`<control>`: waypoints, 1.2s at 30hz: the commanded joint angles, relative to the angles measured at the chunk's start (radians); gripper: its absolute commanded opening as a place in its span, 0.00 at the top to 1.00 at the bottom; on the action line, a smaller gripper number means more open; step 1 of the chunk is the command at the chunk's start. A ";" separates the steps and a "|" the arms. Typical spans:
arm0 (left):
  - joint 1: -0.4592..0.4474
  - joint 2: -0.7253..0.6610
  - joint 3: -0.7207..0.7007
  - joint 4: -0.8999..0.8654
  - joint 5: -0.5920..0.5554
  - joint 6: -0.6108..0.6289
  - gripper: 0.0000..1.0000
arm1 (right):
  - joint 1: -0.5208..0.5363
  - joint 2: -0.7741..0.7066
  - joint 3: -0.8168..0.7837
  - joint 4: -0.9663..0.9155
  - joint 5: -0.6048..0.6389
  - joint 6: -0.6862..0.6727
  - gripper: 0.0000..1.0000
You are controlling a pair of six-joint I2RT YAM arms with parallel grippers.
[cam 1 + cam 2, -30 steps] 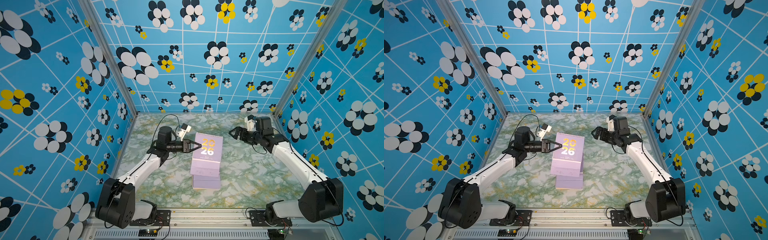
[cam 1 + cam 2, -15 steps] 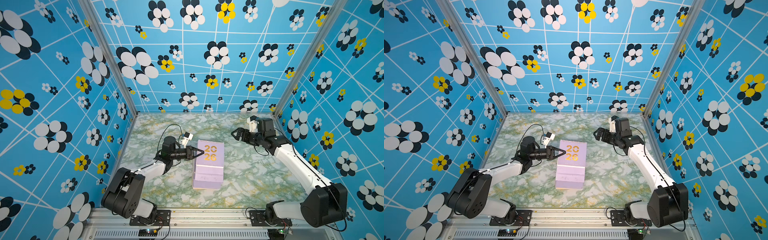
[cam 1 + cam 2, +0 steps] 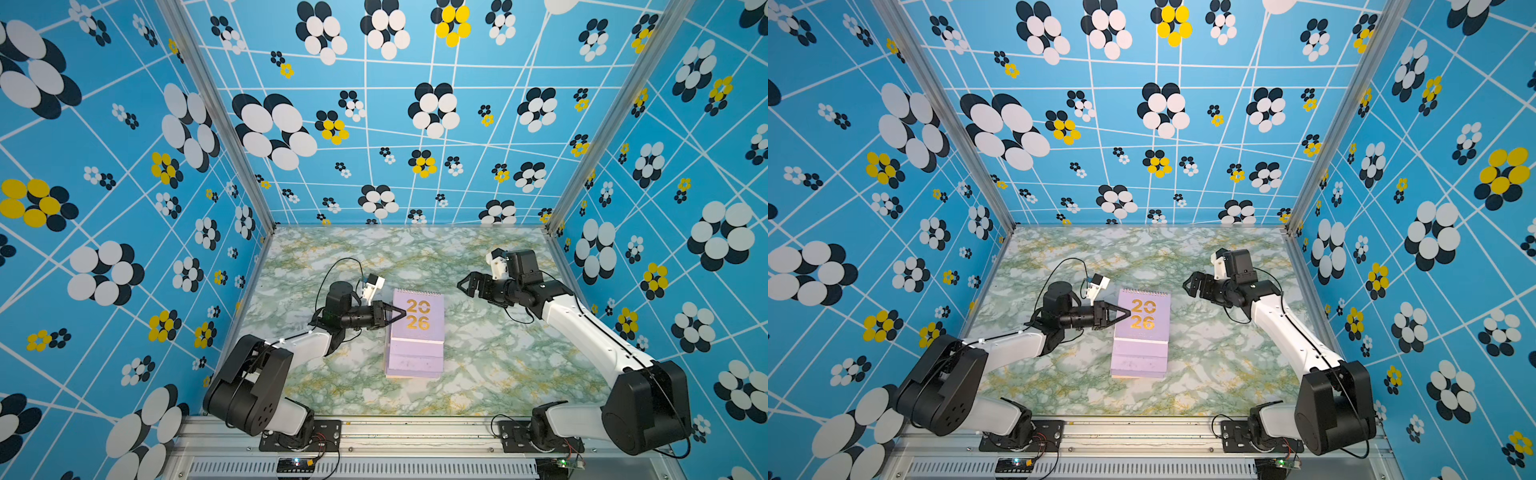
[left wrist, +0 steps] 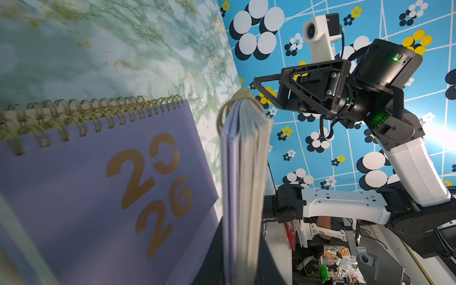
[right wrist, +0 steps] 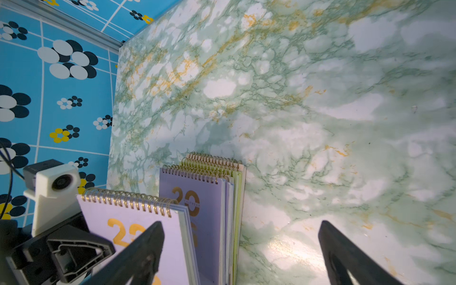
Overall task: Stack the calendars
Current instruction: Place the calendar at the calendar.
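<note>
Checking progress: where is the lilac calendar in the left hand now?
In both top views the lilac calendar hangs mid-table, raised over the stack, its left edge pinched by the left hand.

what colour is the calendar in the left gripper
Lilac cover with gold 2026 numerals; the calendar shows best in a top view.

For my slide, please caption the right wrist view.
Left hand holds a lilac calendar over the calendar stack; right hand open above the marble table.
</note>
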 commanded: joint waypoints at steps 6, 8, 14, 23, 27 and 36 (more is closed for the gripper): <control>-0.006 0.072 -0.046 0.221 0.020 -0.070 1.00 | 0.100 0.021 -0.028 0.017 0.016 0.040 0.01; -0.005 0.079 -0.053 0.239 0.021 -0.079 1.00 | 0.119 0.024 -0.038 0.033 0.023 0.060 0.01; -0.003 0.068 -0.055 0.194 0.007 -0.045 1.00 | 0.176 0.052 -0.044 0.045 0.045 0.099 0.01; -0.003 0.051 -0.066 0.115 -0.006 0.006 1.00 | 0.247 0.083 -0.056 0.048 0.083 0.143 0.01; 0.007 0.049 -0.070 0.084 -0.006 0.026 1.00 | 0.257 0.094 -0.058 0.048 0.089 0.149 0.01; 0.026 0.057 -0.086 0.112 -0.012 0.013 1.00 | 0.296 0.122 -0.034 0.010 0.125 0.140 0.01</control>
